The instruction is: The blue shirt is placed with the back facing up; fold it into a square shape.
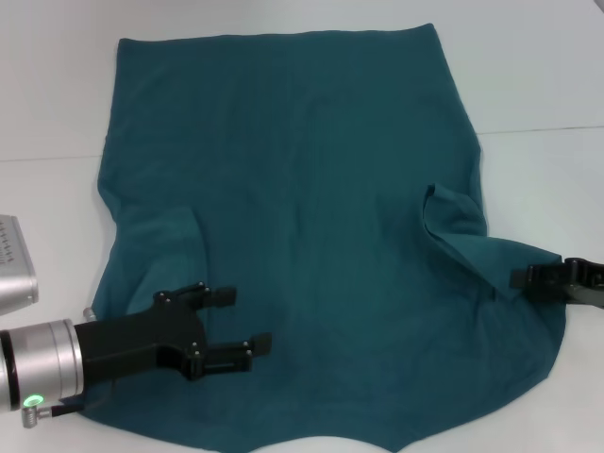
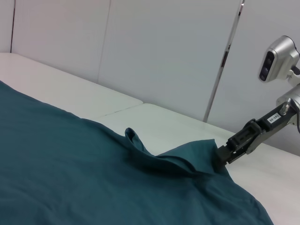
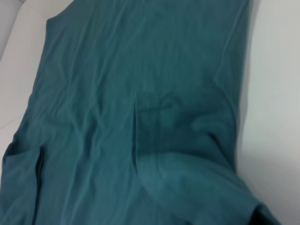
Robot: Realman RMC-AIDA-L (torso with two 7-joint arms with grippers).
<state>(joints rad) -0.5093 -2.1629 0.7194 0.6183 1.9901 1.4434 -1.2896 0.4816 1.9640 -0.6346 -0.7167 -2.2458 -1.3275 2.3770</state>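
Shirt [image 1: 311, 189] lies back-up across the white surface [image 1: 547, 75]; right end effector [image 1: 519, 279] is part open at its sleeve edge, seemingly ready to fold it inward. Left end effector [image 1: 243, 323] hovers over the other sleeve, fingers spread wide, holding nothing.

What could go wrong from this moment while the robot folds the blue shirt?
1. The right gripper is still part open at the edge of the blue shirt by the sleeve; the cloth may slip out when lifted.
2. The left gripper hovers open above the shirt near the other sleeve, so pulling from one side alone could drag and skew the shirt.
3. The sleeve fold is already bunched, which could give an uneven square.
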